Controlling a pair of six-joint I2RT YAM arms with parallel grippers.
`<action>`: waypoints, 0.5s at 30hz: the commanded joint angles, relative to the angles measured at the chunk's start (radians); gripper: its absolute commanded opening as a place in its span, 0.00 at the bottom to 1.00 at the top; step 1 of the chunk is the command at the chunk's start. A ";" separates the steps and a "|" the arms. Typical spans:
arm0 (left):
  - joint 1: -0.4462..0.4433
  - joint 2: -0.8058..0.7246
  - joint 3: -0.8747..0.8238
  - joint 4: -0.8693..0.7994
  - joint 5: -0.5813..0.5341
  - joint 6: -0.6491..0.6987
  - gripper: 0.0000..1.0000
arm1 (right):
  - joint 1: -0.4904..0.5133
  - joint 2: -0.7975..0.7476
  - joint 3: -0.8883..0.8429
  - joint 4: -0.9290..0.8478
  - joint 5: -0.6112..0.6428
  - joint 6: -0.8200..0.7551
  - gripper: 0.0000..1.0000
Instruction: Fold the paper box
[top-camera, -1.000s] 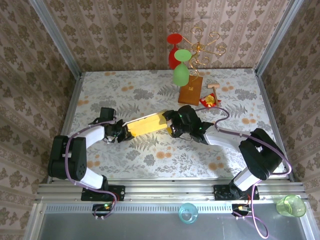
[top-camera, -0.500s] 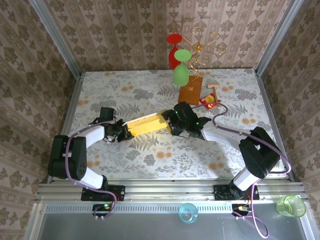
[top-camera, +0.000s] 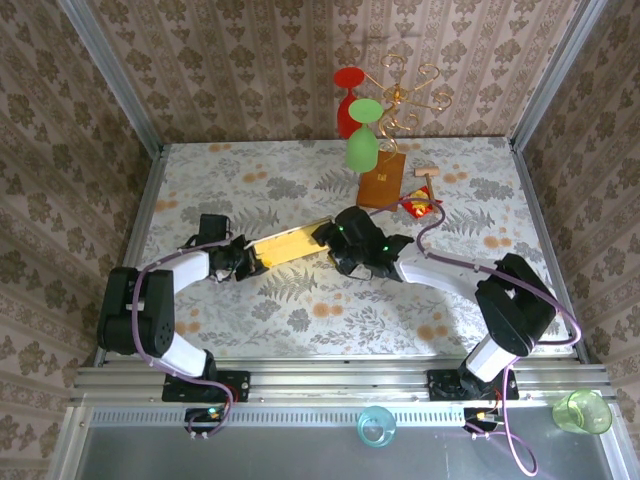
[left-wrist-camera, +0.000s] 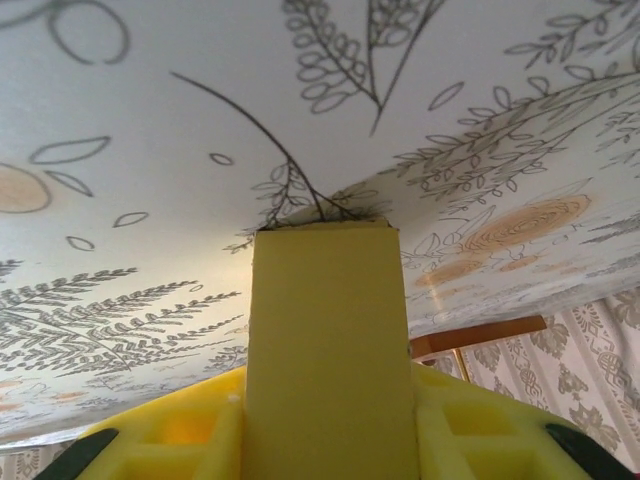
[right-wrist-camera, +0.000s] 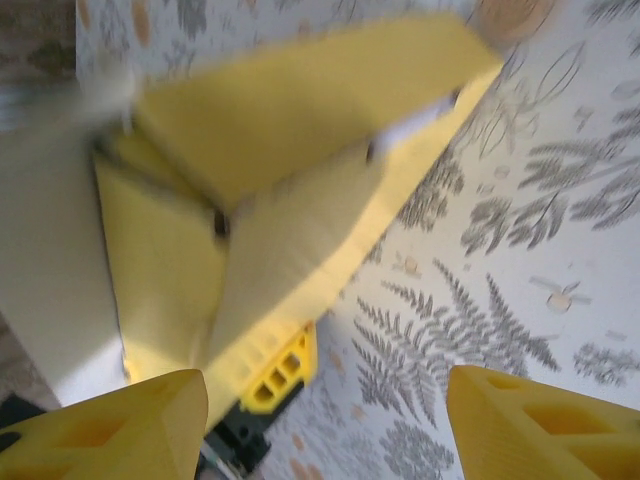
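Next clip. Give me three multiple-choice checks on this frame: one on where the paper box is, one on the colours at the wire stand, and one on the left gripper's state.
1. Where is the paper box?
A. on the wooden block
B. on the table, between the two grippers
C. at the front rail

2. What colours are the two glasses at the wire stand?
A. red and green
B. blue and clear
C. both yellow

3. What is the left gripper doing?
A. open, clear of the box
B. shut on one end of the paper box
C. shut on the small packet

Answers:
1 B: the top view shows it stretching from the left gripper to the right gripper.
2 A: a red glass sits beside a green glass.
3 B: the left wrist view shows yellow cardboard clamped between its fingers.
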 joint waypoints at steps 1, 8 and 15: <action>-0.001 0.043 -0.028 -0.003 -0.085 -0.112 0.25 | 0.043 -0.016 -0.024 0.120 0.018 -0.062 0.66; 0.000 0.059 -0.004 -0.022 -0.079 -0.115 0.24 | 0.060 0.022 -0.038 0.245 0.050 -0.100 0.68; 0.025 0.032 0.047 -0.166 -0.057 -0.029 0.25 | -0.073 -0.208 0.034 -0.135 0.149 -0.599 0.61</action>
